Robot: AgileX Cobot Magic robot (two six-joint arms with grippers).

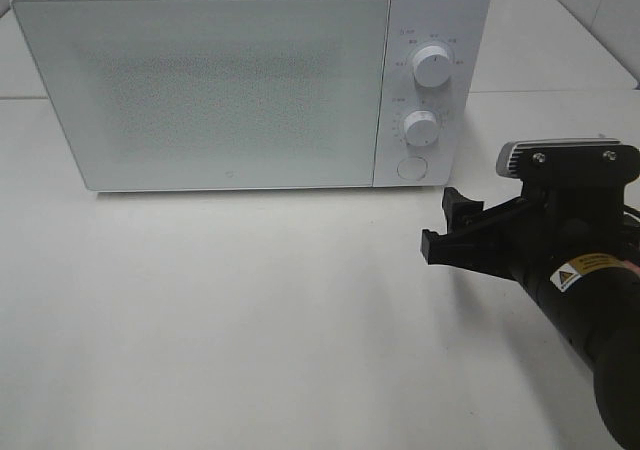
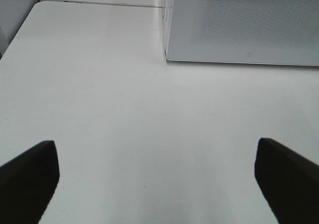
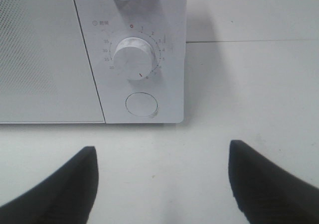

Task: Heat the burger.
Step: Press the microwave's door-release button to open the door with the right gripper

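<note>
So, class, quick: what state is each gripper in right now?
Left gripper: open, holding nothing.
Right gripper: open, holding nothing.

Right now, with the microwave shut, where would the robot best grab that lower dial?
By its round side wall, one finger on each side, coming straight at the front. The lower dial is a short cylinder standing out from the face of the microwave, so its rim offers two opposite surfaces. The open right gripper points toward it.
</note>
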